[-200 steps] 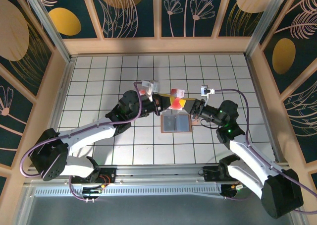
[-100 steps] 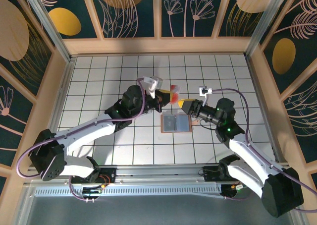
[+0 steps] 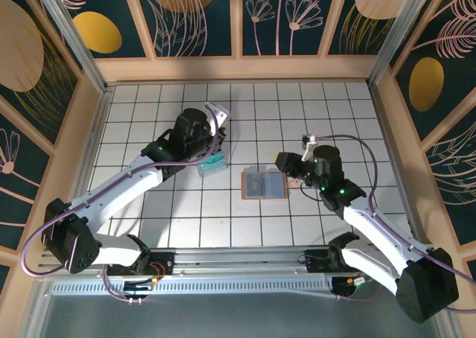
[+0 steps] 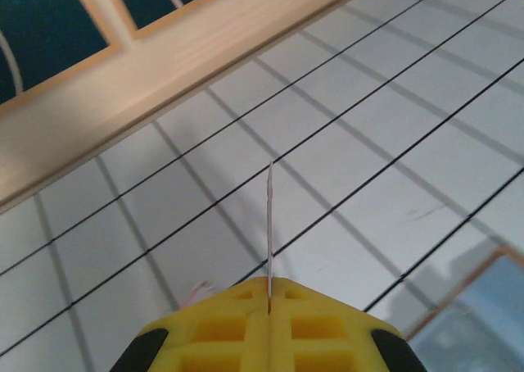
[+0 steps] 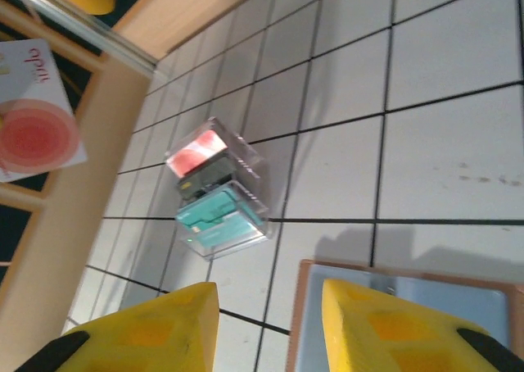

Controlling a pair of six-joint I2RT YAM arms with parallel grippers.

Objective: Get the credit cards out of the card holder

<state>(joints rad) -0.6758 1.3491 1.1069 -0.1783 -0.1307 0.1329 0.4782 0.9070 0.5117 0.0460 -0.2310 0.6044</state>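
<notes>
Left wrist: left gripper [image 4: 270,294] clamped one credit card [image 4: 270,216].
My right gripper [image 5: 266,298] hung apart over the card holder [image 5: 426,323], ready for another.

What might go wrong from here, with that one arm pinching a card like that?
1. The left gripper pinches the credit card by one edge, and most of the card sticks out free. It may slip or twist loose.
2. The clear box sits close to the card holder. An arm coming down there may knock it.
3. The right gripper hangs open by the card holder, which lies loose on the tiles. A tug may slide it.
</notes>
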